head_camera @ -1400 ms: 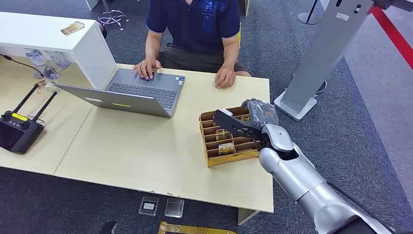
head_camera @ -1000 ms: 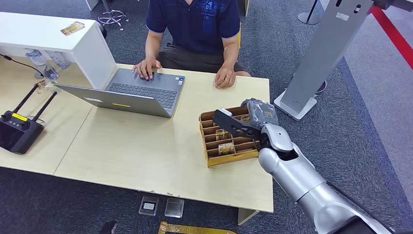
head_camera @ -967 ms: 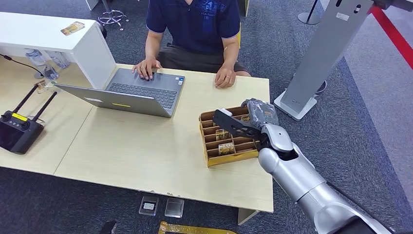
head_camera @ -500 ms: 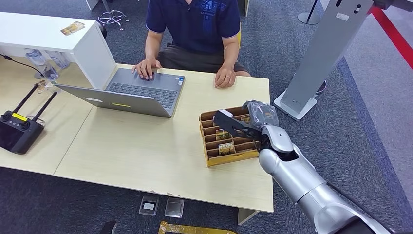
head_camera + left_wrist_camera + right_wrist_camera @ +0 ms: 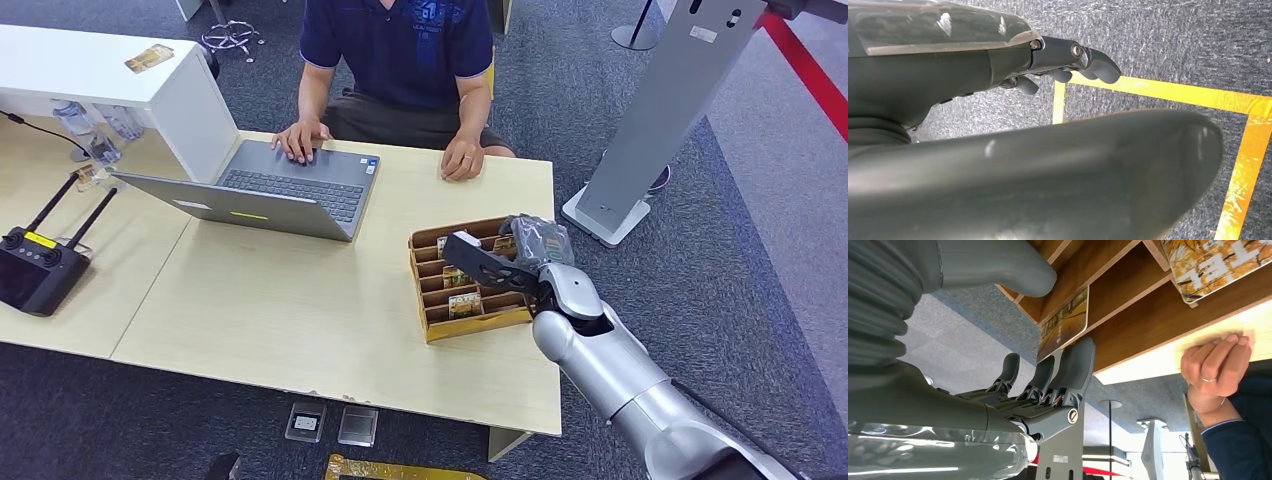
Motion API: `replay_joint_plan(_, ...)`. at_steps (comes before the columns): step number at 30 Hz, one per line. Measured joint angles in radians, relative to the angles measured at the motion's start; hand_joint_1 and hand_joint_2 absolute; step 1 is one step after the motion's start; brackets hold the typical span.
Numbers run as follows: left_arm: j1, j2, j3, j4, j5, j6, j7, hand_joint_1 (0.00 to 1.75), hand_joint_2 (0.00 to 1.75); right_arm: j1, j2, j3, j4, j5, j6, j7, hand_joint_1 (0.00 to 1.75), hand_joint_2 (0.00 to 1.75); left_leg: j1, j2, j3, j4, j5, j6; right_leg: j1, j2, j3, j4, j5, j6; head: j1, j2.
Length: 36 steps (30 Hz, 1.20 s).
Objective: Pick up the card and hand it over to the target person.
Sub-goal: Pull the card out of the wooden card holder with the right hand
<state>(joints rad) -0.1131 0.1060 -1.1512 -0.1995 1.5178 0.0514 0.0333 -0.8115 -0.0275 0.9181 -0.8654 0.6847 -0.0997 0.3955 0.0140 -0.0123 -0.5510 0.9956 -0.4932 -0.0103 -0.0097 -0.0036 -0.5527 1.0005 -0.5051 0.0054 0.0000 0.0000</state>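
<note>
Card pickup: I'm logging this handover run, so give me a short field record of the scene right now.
right hand: over the wooden box, thumb and fingers either side of a card
card: upright in a slot at the box's edge, fingers touching it; not lifted
wooden box: on the table, more cards in its slots
left hand: hanging over the floor, holding nothing
person: seated across the table, one hand on a laptop

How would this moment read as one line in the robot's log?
right hand: at card in wooden tray, not lifted | left hand: hanging, holds nothing | person: seated at laptop
</note>
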Motion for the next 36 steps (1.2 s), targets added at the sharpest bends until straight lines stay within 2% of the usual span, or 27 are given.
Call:
replay_joint_plan(5, -0.001, 0.002, -0.007, 0.001, -0.005, -0.003, 0.001, 0.0, 0.0, 0.015, -0.018, -0.01, -0.027, 0.005, 0.004, 0.016, 0.93, 1.75, 0.0, -0.001, -0.001, 0.001, -0.001, 0.0, 0.0, -0.001, -0.001, 0.001, -0.001, 0.0, 0.0, 0.0)
replay_joint_plan(9, -0.001, 0.001, -0.009, 0.001, -0.005, -0.005, 0.001, 0.0, 0.0, 0.018, -0.022, -0.013, -0.032, 0.009, 0.006, 0.021, 1.25, 1.75, 0.0, -0.001, -0.001, 0.001, 0.0, 0.0, 0.0, -0.001, 0.0, 0.0, 0.0, 0.0, 0.0, 0.0)
replay_joint_plan(18, -0.002, 0.003, -0.015, 0.001, -0.007, -0.008, 0.001, 0.0, 0.0, 0.029, -0.034, -0.024, -0.049, 0.013, 0.007, 0.031, 1.61, 1.75, 0.0, -0.001, 0.0, 0.001, 0.0, 0.0, 0.0, -0.001, 0.0, 0.0, 0.0, 0.0, 0.0, 0.0)
replay_joint_plan(31, 0.0, 0.005, 0.004, 0.001, 0.004, -0.005, -0.018, 0.0, 0.0, 0.027, -0.025, -0.022, -0.042, 0.024, -0.01, 0.015, 1.61, 1.75, 0.0, 0.0, -0.001, 0.001, 0.0, 0.0, 0.0, 0.0, -0.001, 0.001, 0.0, 0.0, 0.0, 0.0)
replay_joint_plan(36, 0.001, 0.003, 0.009, 0.0, 0.01, -0.001, -0.013, 0.0, 0.0, 0.03, -0.044, -0.03, -0.127, 0.029, -0.02, 0.013, 1.61, 1.75, 0.0, 0.0, 0.0, 0.0, 0.0, 0.0, 0.0, 0.0, 0.0, 0.0, 0.0, 0.0, 0.0, 0.0)
